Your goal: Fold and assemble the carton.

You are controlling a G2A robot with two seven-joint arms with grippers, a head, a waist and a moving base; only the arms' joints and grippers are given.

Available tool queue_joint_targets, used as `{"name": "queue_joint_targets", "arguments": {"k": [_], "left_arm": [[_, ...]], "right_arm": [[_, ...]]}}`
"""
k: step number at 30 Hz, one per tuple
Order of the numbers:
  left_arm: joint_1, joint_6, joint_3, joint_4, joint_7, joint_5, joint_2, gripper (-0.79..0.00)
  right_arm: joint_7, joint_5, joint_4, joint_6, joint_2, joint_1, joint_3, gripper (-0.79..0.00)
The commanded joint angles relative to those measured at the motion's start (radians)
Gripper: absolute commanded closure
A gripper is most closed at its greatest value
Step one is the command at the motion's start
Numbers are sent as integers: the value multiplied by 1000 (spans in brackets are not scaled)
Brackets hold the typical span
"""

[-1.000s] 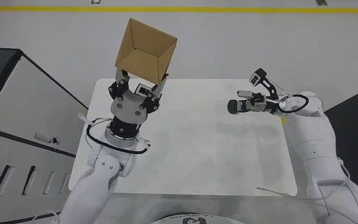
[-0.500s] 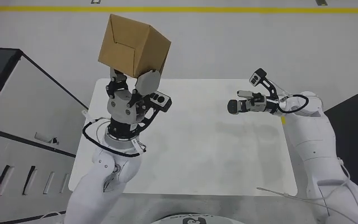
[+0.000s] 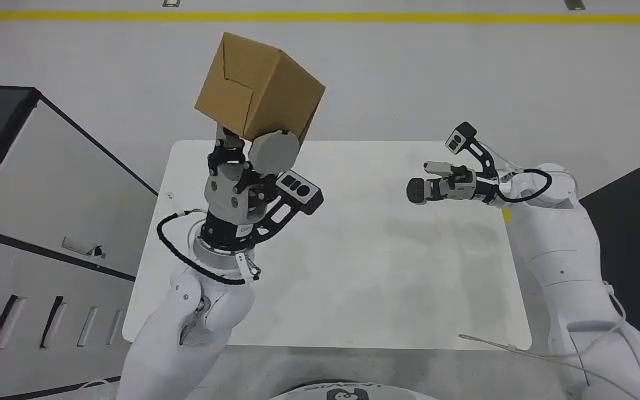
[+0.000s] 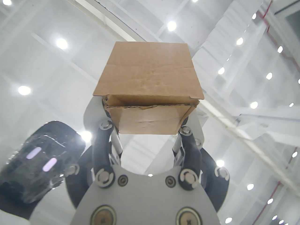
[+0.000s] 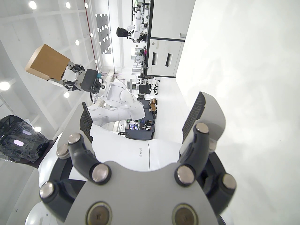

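The brown carton is held up above the far left corner of the white table, its closed faces toward the top camera. My left gripper is shut on the carton's lower end, a finger on either side. From the left wrist the carton rises above the gripper against the ceiling, with a folded flap at its near end. My right gripper hangs open over the table's right part, nothing between its pads. In the right wrist view the carton is off to the far side.
A grey cabinet stands left of the table. A yellow floor line runs beyond the table's far edge. The table's bare top lies between the two arms.
The left wrist has turned the carton over: its open mouth faced the top camera a second ago, closed sides face it now. The carton drifted slightly right. The right arm kept still.
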Motion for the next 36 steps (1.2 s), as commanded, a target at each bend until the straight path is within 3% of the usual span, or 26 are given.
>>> {"name": "queue_joint_targets", "arguments": {"k": [1,13,36], "left_arm": [[11,37,-5,-1,34,-18,1,0],[51,151,-38,-23,130,-284,-8,0],[66,211,-73,-31,213,-616,-31,0]], "right_arm": [[0,0,0,0,0,0,0,-785],[0,0,0,0,0,0,0,-785],[0,0,0,0,0,0,0,-785]]}}
